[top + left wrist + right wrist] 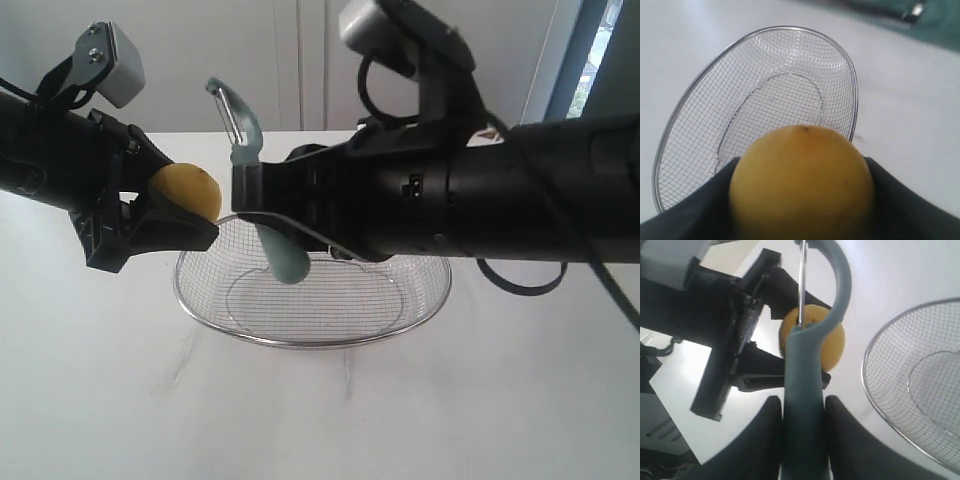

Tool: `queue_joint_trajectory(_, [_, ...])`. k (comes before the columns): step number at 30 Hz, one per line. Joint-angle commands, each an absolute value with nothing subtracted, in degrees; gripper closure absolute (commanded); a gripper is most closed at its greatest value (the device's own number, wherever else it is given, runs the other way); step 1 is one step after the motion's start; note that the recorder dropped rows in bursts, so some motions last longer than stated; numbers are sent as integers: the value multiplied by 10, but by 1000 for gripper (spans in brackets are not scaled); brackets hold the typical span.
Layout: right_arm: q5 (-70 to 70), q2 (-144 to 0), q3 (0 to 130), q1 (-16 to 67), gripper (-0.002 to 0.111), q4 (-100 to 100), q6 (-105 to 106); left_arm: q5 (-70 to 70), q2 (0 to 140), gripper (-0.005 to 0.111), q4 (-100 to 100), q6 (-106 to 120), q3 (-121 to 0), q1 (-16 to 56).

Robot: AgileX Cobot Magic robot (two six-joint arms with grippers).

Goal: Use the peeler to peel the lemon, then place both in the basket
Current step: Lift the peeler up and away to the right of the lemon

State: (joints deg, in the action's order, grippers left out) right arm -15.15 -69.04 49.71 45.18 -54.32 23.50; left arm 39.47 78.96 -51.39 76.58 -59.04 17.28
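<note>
The yellow lemon [187, 189] is held up in the air, with my left gripper [178, 205] shut on it; it fills the left wrist view's lower half as the lemon [802, 185]. My right gripper [250, 195] is shut on the teal peeler [262, 210], blade end up and handle end hanging over the basket. In the right wrist view the peeler [807, 370] stands between both fingers, its silver blade just in front of the lemon [827, 347]. The wire mesh basket [420, 305] rests on the table below both grippers.
The white table [320, 420] spreads around the basket [685, 125]. A white wall and a window edge lie behind the arms. The left arm's black body [715, 325] is close to the peeler's head.
</note>
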Motion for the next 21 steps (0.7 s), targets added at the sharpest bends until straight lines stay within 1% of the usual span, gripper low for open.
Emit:
queue_joint_trajectory(1, [-162,-650,502,439,108,-499,243,404,786,107,-531,762,-587,174])
queue_joint_trajectory(5, [-163,-624,494,414,108,-463,237,405,786,107,-531,762,-587,174])
queue_joint_trajectory(13, [-183,-613,480,338,108,-390,187,404,786,107,-531,762,-587,174])
queue_joint_trajectory(21, [-200,-614,460,262,108,-375,173,403,786,107,-531,762,-587,174])
